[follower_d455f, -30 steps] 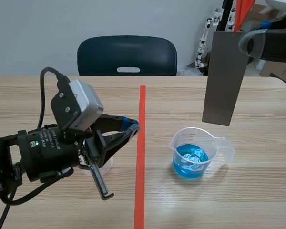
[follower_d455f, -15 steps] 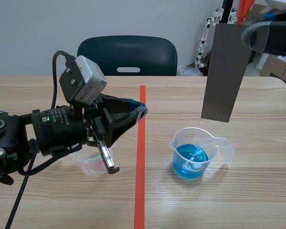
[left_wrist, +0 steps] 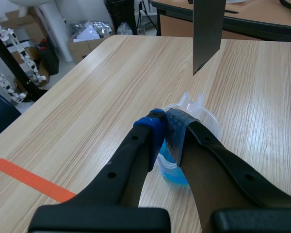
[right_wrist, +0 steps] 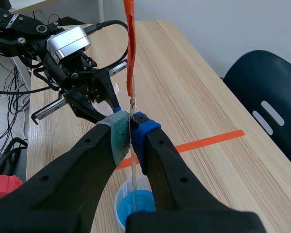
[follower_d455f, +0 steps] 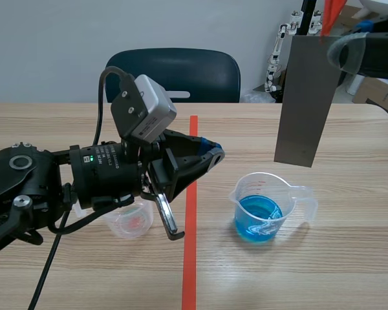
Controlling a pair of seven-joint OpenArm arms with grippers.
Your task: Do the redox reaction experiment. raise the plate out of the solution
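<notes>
High at the right of the scene view, my right gripper (follower_d455f: 344,54) is shut on the top edge of a grey metal plate (follower_d455f: 304,103). The plate hangs upright, well clear of the clear beaker (follower_d455f: 266,205) of blue solution below it. In the right wrist view my gripper (right_wrist: 131,124) pinches the plate (right_wrist: 131,63) edge-on, with the beaker (right_wrist: 136,206) beneath. My left gripper (follower_d455f: 210,155) is shut on nothing, above the red tape line, left of the beaker. In the left wrist view my gripper (left_wrist: 165,124) points at the beaker (left_wrist: 196,109), and the plate (left_wrist: 208,31) hangs beyond.
A small clear cup (follower_d455f: 130,223) with something reddish in it stands under my left arm. A dark blue chair (follower_d455f: 172,75) sits behind the table's far edge. Boxes and a stand crowd the background at the right.
My left arm has risen and swung right, its shut gripper crossing over the tape line toward the beaker. The right gripper and the plate have stayed almost still.
</notes>
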